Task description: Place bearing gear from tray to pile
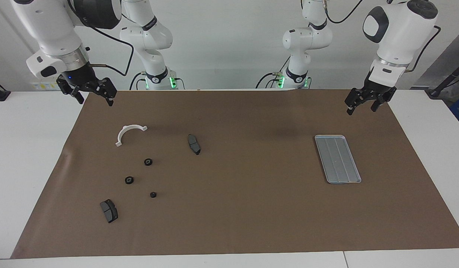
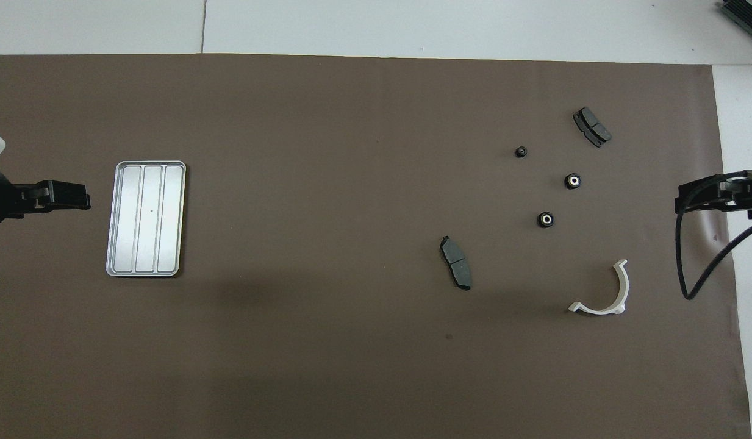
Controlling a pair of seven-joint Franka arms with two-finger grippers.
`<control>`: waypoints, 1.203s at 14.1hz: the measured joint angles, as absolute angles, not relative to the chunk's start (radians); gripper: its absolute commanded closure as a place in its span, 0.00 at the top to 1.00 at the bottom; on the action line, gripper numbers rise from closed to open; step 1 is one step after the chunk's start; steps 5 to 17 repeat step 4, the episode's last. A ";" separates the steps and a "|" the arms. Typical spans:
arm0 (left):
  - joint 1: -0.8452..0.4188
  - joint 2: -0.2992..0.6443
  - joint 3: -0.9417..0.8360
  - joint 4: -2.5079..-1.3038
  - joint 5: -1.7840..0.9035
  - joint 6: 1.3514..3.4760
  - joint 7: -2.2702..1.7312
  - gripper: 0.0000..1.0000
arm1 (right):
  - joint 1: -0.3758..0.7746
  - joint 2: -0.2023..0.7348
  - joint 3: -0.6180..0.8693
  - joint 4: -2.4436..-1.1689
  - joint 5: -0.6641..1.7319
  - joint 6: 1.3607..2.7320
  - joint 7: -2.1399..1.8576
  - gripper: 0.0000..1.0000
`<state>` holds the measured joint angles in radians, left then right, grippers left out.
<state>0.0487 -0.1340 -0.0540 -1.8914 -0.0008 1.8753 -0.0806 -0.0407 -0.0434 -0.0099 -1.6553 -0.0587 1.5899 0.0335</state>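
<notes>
A white bench [image 1: 24, 156] is covered almost edge to edge by a brown paper mat [image 1: 244, 208], with a plain pale wall above it where the two arm bases stand. Toward the left arm's end of the mat lies a ridged silver-grey metal tray [image 1: 338, 159], with nothing in it. Toward the right arm's end, well apart from the tray, small parts are scattered: a white half-ring bracket [image 1: 129, 133] nearest the robots, one dark brake pad [image 1: 194, 144] beside it toward the middle of the mat, three small black bearing gears [image 1: 148, 162] [image 1: 129, 180] [image 1: 153, 194], and a second brake pad [image 1: 109, 211] farthest from the robots. The left end effector [image 1: 359, 107] hangs open and empty over the mat's edge near the tray. The right end effector [image 1: 95, 101] hangs open and empty over the mat's corner near the bracket.
</notes>
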 measured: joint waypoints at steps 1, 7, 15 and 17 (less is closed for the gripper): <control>0.049 -0.134 -0.054 -1.891 -0.001 1.875 -0.081 1.00 | -0.041 -0.044 -0.011 -1.655 -0.059 1.585 0.032 1.00; 0.049 -0.134 -0.054 -1.891 -0.001 1.875 -0.081 1.00 | -0.041 -0.044 -0.012 -1.655 -0.059 1.570 0.030 1.00; 0.049 -0.134 -0.054 -1.891 -0.001 1.875 -0.081 1.00 | -0.041 -0.044 -0.012 -1.655 -0.059 1.570 0.030 1.00; 0.049 -0.134 -0.054 -1.891 -0.001 1.875 -0.081 1.00 | -0.041 -0.044 -0.012 -1.655 -0.059 1.570 0.030 1.00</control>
